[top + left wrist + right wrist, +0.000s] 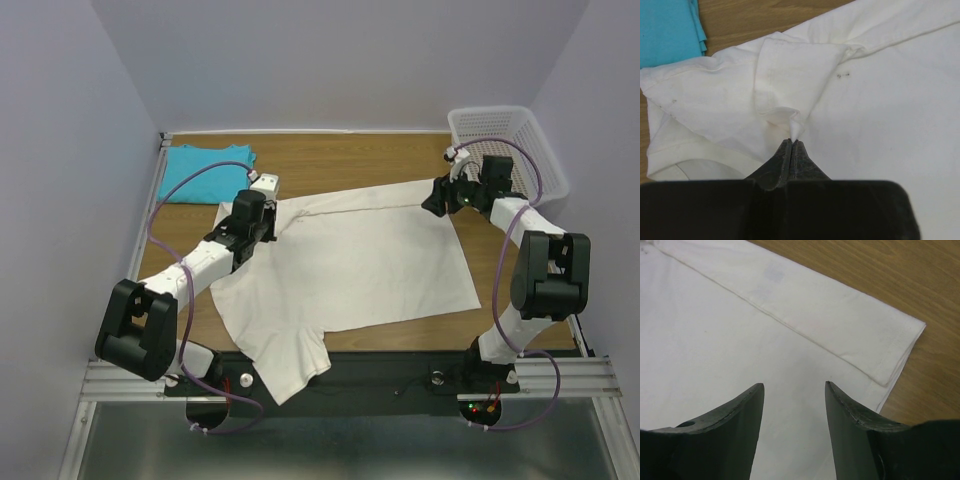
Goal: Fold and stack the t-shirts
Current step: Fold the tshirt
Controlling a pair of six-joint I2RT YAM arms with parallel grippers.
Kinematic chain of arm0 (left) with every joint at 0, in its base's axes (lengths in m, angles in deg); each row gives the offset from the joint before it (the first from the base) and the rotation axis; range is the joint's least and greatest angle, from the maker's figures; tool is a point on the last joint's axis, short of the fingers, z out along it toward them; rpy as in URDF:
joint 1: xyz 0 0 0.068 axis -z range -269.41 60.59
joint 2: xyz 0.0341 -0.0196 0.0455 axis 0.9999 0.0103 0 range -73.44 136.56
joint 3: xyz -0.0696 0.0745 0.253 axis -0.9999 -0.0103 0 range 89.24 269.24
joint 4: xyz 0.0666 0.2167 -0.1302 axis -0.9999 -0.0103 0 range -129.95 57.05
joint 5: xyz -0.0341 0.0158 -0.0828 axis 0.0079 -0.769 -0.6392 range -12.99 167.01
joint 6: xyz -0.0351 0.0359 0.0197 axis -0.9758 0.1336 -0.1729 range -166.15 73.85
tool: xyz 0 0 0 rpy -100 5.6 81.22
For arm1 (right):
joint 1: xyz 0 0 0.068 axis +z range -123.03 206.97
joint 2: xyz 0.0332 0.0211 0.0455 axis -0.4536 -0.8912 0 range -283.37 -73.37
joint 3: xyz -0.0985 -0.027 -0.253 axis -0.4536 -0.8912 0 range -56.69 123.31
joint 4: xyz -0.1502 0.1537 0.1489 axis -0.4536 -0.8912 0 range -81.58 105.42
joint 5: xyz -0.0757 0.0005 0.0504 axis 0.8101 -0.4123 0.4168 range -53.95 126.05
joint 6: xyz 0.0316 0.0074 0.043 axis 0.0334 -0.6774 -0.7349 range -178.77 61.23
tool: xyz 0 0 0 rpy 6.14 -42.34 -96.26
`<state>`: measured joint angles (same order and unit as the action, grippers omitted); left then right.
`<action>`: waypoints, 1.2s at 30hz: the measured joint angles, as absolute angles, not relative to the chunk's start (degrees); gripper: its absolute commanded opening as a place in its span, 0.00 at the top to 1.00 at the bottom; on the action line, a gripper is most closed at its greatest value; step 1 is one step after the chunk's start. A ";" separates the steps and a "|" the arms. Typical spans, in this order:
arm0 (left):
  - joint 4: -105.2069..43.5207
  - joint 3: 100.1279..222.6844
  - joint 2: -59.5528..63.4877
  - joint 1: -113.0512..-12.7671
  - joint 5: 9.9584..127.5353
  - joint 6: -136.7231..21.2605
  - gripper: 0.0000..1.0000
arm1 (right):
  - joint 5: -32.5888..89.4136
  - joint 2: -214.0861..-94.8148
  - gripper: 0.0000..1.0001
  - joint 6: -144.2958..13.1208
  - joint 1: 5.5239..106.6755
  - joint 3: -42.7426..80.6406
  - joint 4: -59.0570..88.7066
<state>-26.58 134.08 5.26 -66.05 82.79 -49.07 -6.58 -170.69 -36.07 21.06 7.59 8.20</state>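
Note:
The cream t-shirt (pixel 350 270) lies spread across the middle of the table, its far edge folded over into a narrow band, one sleeve hanging over the near edge. My left gripper (pixel 268 205) is shut on a pinch of the cream shirt's fabric (pixel 795 127) by the folded-in left sleeve. My right gripper (pixel 437 198) is open and empty just above the shirt's far right corner (pixel 900 347); its fingers (pixel 747 405) stand wide apart over the cloth. The turquoise t-shirt (pixel 205 172) lies folded at the far left and shows in the left wrist view (pixel 670 27).
A white perforated basket (pixel 505 140) stands at the far right corner behind my right arm. Walls close the table on the left, right and back. Bare wood (pixel 340 155) shows along the far side.

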 measured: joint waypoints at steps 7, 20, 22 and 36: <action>-26.82 134.08 5.10 -65.01 82.16 -51.01 1.00 | -6.60 -170.56 0.42 -36.12 21.06 6.43 8.07; -27.14 134.05 5.10 -64.20 82.18 -53.05 1.00 | -6.60 -170.56 0.42 -36.12 21.06 6.43 8.09; -27.30 134.01 5.10 -64.09 82.42 -53.35 1.00 | -6.60 -170.56 0.42 -36.12 21.06 6.43 8.09; -30.58 133.86 5.10 -63.91 82.51 -56.83 0.84 | -6.60 -170.56 0.42 -36.14 21.06 6.43 8.09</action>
<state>-30.58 133.86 5.10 -63.91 82.51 -56.83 -6.60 -170.56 -36.14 21.06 6.43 8.09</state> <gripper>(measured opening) 0.025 0.578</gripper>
